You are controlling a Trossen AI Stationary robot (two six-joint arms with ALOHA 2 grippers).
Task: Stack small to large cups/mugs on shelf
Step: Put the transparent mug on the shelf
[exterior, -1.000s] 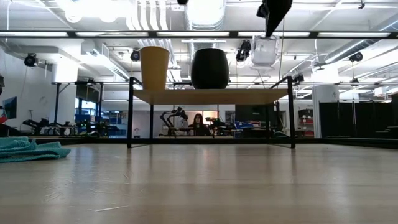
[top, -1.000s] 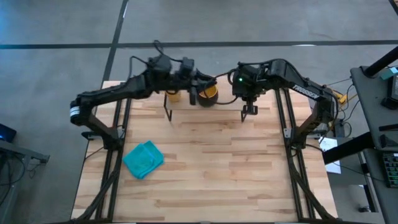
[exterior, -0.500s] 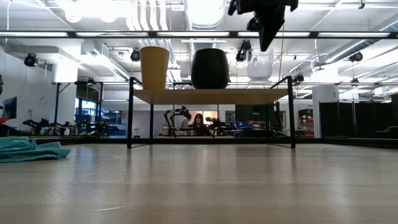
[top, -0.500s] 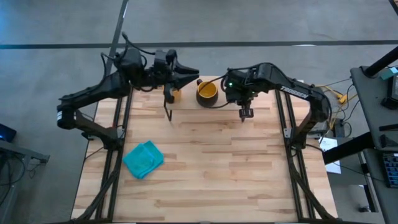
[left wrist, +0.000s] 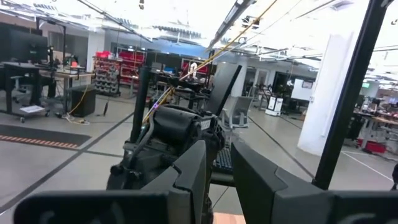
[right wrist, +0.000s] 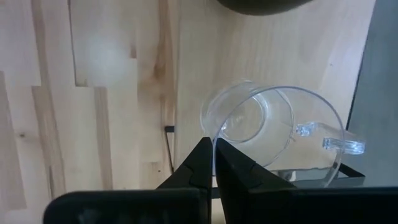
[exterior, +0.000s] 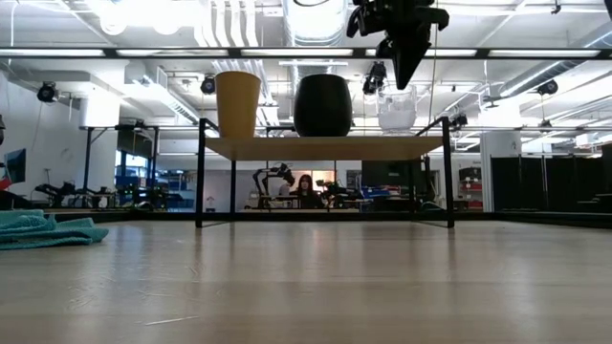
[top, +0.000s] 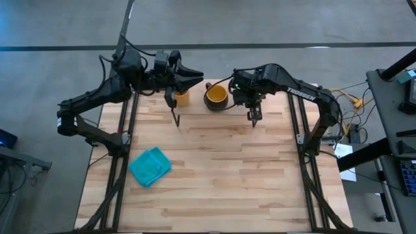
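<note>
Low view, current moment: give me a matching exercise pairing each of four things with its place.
Things:
1. yellow-orange cup
2. dark mug
3. clear glass
4. teal cloth

Places:
A. middle of the shelf
B. on the table, off to the side of the shelf
C. shelf end under the right gripper
D. shelf end farthest from the right gripper

Pairs: 1-D, 2-A, 3-C, 4-B

Overhead and table-level views share the shelf [exterior: 323, 147].
</note>
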